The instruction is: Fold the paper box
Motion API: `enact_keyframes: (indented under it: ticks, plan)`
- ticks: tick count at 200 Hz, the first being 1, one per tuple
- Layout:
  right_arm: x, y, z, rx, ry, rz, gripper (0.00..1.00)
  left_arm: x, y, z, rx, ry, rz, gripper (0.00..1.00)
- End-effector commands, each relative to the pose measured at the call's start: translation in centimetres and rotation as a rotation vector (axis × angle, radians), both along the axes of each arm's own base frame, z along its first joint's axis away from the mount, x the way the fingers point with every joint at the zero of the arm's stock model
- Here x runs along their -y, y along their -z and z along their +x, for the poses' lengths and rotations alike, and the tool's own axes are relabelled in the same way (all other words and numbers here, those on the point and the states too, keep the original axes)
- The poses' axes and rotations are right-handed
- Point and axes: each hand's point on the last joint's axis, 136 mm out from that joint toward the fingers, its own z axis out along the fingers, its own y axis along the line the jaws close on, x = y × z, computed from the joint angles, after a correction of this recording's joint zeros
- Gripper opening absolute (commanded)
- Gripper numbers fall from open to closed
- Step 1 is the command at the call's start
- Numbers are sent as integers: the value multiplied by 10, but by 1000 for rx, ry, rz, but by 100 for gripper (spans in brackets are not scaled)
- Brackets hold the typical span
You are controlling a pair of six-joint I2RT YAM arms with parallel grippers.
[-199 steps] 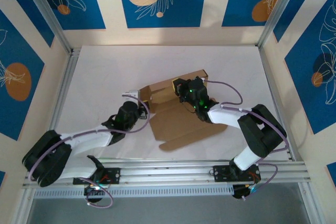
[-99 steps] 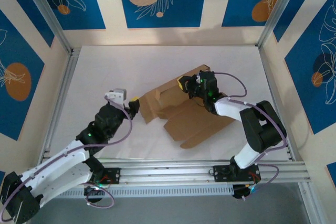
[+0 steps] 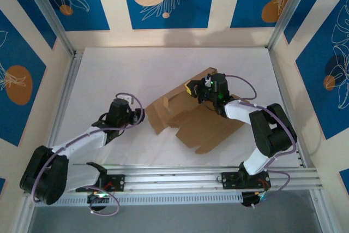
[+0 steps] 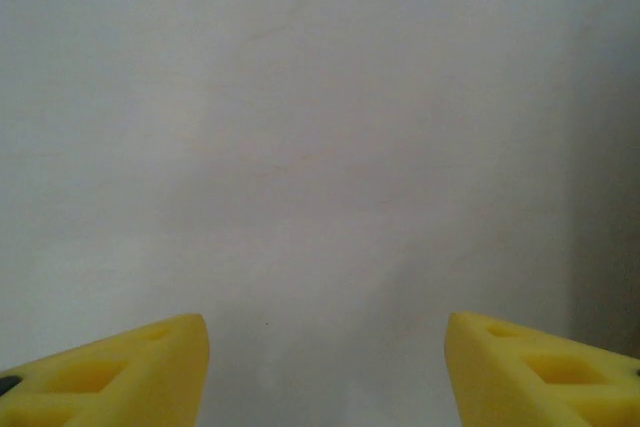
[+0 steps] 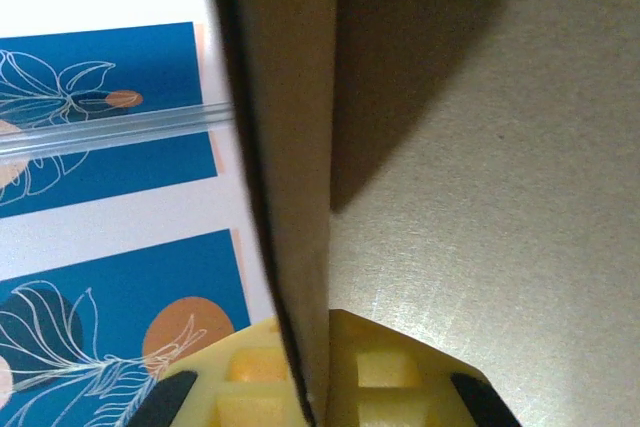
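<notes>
The paper box (image 3: pixel 203 127) lay in the middle of the white table (image 3: pixel 131 69). It was a plain brown creased sheet, partly folded, with one long wall raised. Its long axis ran diagonally from the lower left to the upper right of the top view. The right gripper (image 3: pixel 197 90) was closed tightly on the raised wall (image 5: pixel 290 97), one yellow finger (image 5: pixel 385 377) on each side. The left gripper (image 3: pixel 140 115) was just beside the box's left end, with its jaws wide apart above the bare table.
</notes>
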Motion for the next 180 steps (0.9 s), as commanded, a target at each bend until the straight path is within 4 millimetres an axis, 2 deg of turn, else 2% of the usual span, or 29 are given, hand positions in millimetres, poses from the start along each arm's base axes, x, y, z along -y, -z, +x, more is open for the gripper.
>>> enact_keyframes:
  ticks: [1,50,110,140,180]
  plan:
    - [2,14,-13,-96,-2,12,0,37,-14,-3,39,154,-146,65]
    - [-2,-2,-12,-77,9,41,0,84,-16,-26,61,376,-148,68]
    - [-10,-5,-18,-58,37,79,0,125,-34,-40,146,507,-147,75]
    - [-18,-5,-23,-55,23,79,0,140,-31,-37,154,529,-104,76]
    - [-27,-7,-31,-41,2,96,0,141,-31,-16,194,462,-42,78]
